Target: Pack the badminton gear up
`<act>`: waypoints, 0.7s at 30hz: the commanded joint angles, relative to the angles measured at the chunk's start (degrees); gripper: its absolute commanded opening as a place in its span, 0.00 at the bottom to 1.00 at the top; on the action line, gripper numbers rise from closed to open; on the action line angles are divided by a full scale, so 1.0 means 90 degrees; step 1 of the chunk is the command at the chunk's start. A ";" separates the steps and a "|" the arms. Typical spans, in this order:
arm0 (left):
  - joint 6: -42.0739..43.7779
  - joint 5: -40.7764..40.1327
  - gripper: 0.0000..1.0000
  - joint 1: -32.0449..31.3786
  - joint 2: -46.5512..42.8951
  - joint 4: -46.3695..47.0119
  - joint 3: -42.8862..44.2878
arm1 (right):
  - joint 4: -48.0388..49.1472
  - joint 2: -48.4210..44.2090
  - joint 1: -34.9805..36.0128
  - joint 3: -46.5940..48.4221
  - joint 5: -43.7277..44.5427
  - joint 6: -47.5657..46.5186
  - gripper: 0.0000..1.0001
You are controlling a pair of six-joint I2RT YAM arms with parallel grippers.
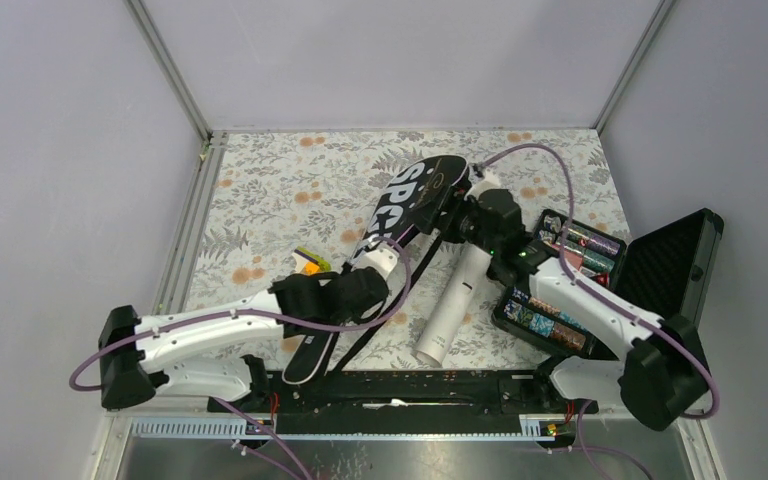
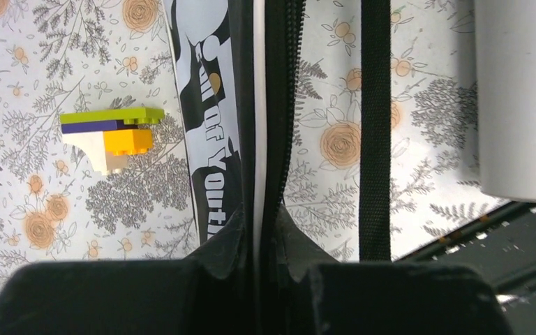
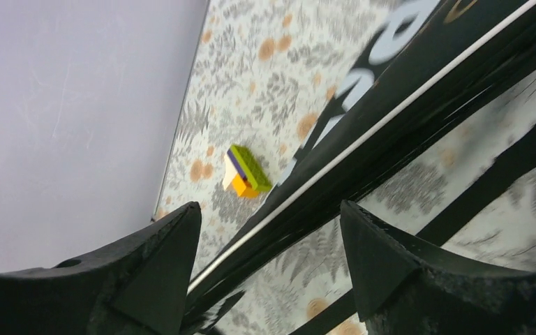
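Note:
The black racket-shaped bag lettered "SPORT" lies slantwise across the flowered table, with its narrow end near the arm bases. My left gripper is shut on the bag's zipper edge halfway along; a thin white strip shows in the seam between the pinched jaws of the left gripper. My right gripper is at the bag's wide end. In the right wrist view the right gripper is open, and the bag's edge runs between its fingers without touching them. The long white tube lies just right of the bag.
A small green, purple, white and orange brick block sits left of the bag. An open black hard case of foil-wrapped items stands at the right, lid raised. The bag's black strap trails between bag and tube.

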 commanded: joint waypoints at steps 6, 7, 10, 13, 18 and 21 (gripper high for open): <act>-0.0504 0.0533 0.00 -0.0005 -0.1143 -0.0443 0.0718 | -0.0998 -0.1056 -0.0932 0.0001 0.0586 -0.1948 0.85; -0.0521 0.0603 0.00 -0.0005 -0.1233 -0.0511 0.0717 | -0.1002 -0.1053 -0.1045 0.0009 0.0484 -0.1994 0.85; -0.0635 0.0674 0.00 -0.0005 -0.1472 -0.0691 0.0724 | -0.0800 -0.0963 -0.1429 -0.0031 -0.0188 -0.1873 0.87; -0.0750 0.0759 0.00 -0.0005 -0.1697 -0.0739 0.0738 | -0.0216 -0.0733 -0.1704 -0.0352 -0.0639 -0.1520 0.90; -0.0876 0.0904 0.00 -0.0005 -0.1971 -0.0761 0.0776 | 0.0847 -0.0327 -0.2202 -0.0859 -0.1338 -0.0830 0.82; -0.0892 0.1051 0.00 -0.0005 -0.2147 -0.0842 0.0810 | 0.0908 -0.0266 -0.2483 -0.0903 -0.1402 -0.0889 0.71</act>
